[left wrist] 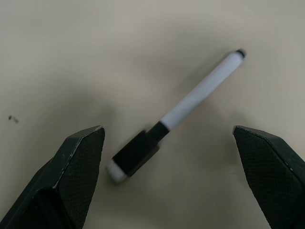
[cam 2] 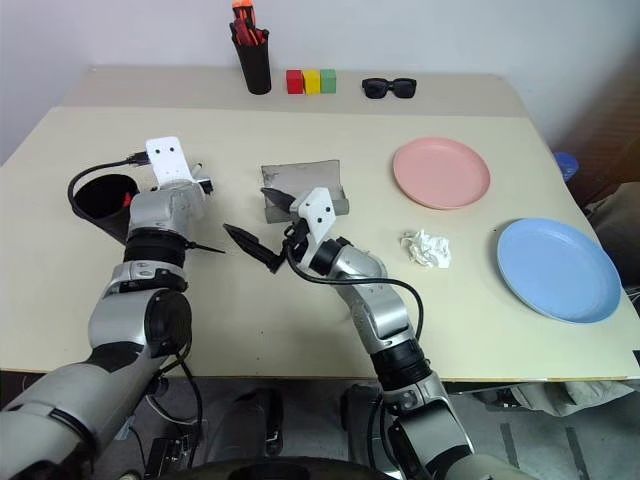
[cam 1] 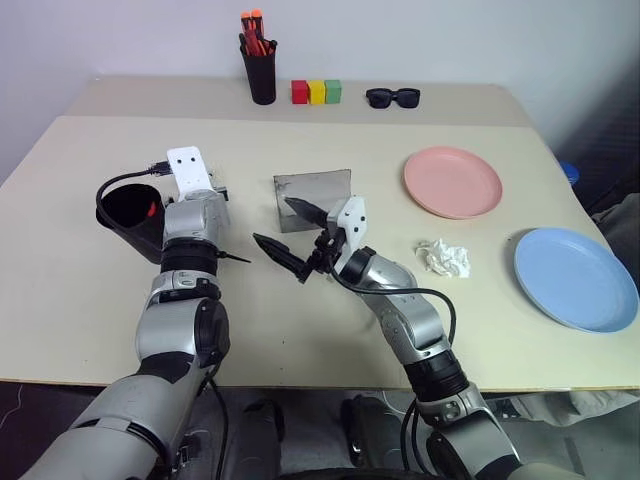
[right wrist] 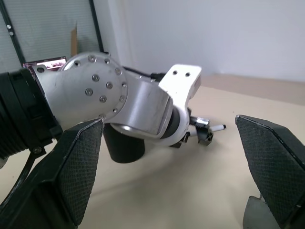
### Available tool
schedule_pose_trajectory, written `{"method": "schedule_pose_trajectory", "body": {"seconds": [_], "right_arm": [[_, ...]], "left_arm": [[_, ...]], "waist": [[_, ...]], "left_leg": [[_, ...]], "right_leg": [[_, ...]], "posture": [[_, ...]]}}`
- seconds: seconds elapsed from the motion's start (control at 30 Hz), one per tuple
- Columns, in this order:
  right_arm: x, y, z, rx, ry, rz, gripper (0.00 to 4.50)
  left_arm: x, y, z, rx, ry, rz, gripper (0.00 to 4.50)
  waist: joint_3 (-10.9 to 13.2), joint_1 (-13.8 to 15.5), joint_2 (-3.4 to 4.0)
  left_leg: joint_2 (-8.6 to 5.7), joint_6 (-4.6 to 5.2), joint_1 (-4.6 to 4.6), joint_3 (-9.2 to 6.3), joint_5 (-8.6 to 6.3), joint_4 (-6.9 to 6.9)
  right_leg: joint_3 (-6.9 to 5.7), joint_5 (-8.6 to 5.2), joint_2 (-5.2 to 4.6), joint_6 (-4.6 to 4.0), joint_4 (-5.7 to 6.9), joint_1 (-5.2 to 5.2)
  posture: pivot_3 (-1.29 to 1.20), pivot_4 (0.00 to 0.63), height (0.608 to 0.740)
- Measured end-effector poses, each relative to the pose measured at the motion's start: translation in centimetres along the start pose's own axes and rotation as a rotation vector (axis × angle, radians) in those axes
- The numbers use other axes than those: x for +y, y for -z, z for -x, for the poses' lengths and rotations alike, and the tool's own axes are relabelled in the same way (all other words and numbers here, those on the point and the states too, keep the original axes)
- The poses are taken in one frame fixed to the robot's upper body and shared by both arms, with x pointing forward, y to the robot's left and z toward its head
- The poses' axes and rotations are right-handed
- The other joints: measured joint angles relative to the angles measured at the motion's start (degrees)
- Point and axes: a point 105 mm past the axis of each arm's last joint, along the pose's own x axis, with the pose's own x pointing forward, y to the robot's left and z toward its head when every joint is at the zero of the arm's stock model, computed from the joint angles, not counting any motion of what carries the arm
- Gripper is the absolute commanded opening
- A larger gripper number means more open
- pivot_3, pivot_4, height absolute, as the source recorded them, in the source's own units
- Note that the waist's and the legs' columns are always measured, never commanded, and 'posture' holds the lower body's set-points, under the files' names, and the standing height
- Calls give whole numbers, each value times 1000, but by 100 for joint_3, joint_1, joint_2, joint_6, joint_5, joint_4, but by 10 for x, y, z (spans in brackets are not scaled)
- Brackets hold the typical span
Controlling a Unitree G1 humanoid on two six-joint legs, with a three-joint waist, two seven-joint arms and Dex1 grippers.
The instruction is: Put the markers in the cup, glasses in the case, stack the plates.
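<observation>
Early in the job, judging by the layout. One marker apparently done: a speck of red inside the black cup [cam 1: 132, 208] at the desk's [cam 1: 80, 300] left side, likely the thin red marker, though too small to confirm. White-barrelled marker [left wrist: 183, 110] lying flat on the desk, black cap toward the left claw [left wrist: 174, 157], which hangs over it spread wide and empty, one finger either side, touching nothing. Next move probably a descent and a squeeze across the barrel, then a short carry to the cup just beside the left arm. Right claw [cam 1: 288, 238] raised near the desk's middle, fingers fully parted, holding nothing, close in front of the grey case [cam 1: 313, 198]. Case lid apparently standing open; glasses not in the case yet, lying at the far edge of the desk. Plates not yet stacked: pink plate [cam 1: 452, 182] and blue plate [cam 1: 574, 278] lying apart on the right half of the desk, a crumpled white tissue [cam 1: 443, 258] between them and the right arm. Pen pot of orange-capped markers [cam 1: 260, 60], and coloured blocks [cam 1: 316, 92] along the far edge, no part of the job; black sunglasses beside them, the glasses for the case.
</observation>
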Motion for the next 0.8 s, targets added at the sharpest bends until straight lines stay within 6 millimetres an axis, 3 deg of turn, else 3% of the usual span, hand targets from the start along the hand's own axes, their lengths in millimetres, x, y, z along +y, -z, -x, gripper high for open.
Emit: {"method": "schedule_pose_trajectory", "body": {"seconds": [0.17,0.27,0.47,0.8], "right_arm": [[0,0,0,-2,0,1,4500],[0,0,0,-2,-1,1,4500],[0,0,0,-1,-1,1,4500],[0,0,0,-1,-1,0,4500]], "left_arm": [[1,0,-2,11,7,29,4422],[0,0,-2,19,23,53,3238],[-4,1,-1,25,49,67,132],[-41,-11,19,-82,248,44,132]], "waist": [[0,-1,0],[0,0,0],[0,-1,0],[0,11,0]], "left_leg": [[0,-2,0,-1,1,0],[0,-3,0,-1,1,0],[-1,-3,0,-1,2,0],[-1,-7,-7,-2,4,-1]], "right_leg": [[-1,0,0,0,0,0],[-1,0,0,0,1,0],[-2,0,0,0,1,0],[-4,0,-1,0,-1,-2]], "posture": [[0,150,732],[0,150,732],[0,150,732],[0,150,732]]}}
